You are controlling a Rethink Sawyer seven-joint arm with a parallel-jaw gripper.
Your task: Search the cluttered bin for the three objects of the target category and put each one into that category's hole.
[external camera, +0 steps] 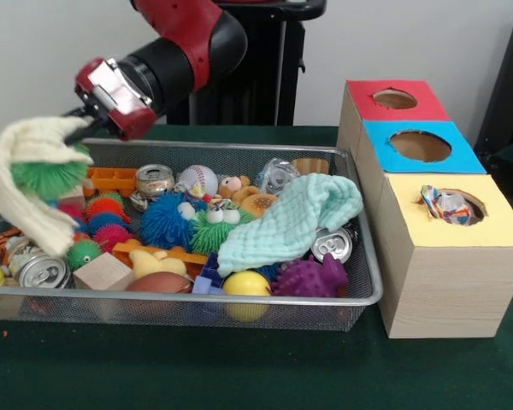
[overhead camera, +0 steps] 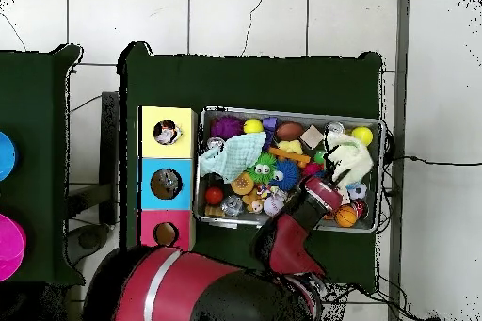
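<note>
The wire mesh bin (external camera: 239, 301) is full of toys, cans and balls; it also shows in the overhead view (overhead camera: 379, 176). My gripper (external camera: 79, 130) hangs over the bin's left end, shut on a cream cloth (external camera: 21, 184) that droops from it. A green spiky ball (external camera: 47, 175) hangs in the cloth's fold. In the overhead view the gripper (overhead camera: 337, 178) and cloth (overhead camera: 350, 157) are at the bin's right part. One white wad with red and blue patches (external camera: 447, 205) sits in the yellow-surround hole (external camera: 415, 213). I cannot make out any other wad in the bin.
A mint cloth (external camera: 295, 218) drapes over cans and spiky balls at the bin's right. The blue-surround hole (external camera: 421, 145) and red-surround hole (external camera: 395, 99) lie behind the yellow one. A baseball (external camera: 197, 180), a wood block (external camera: 103, 272) and a yellow ball (external camera: 246, 284) lie in the bin.
</note>
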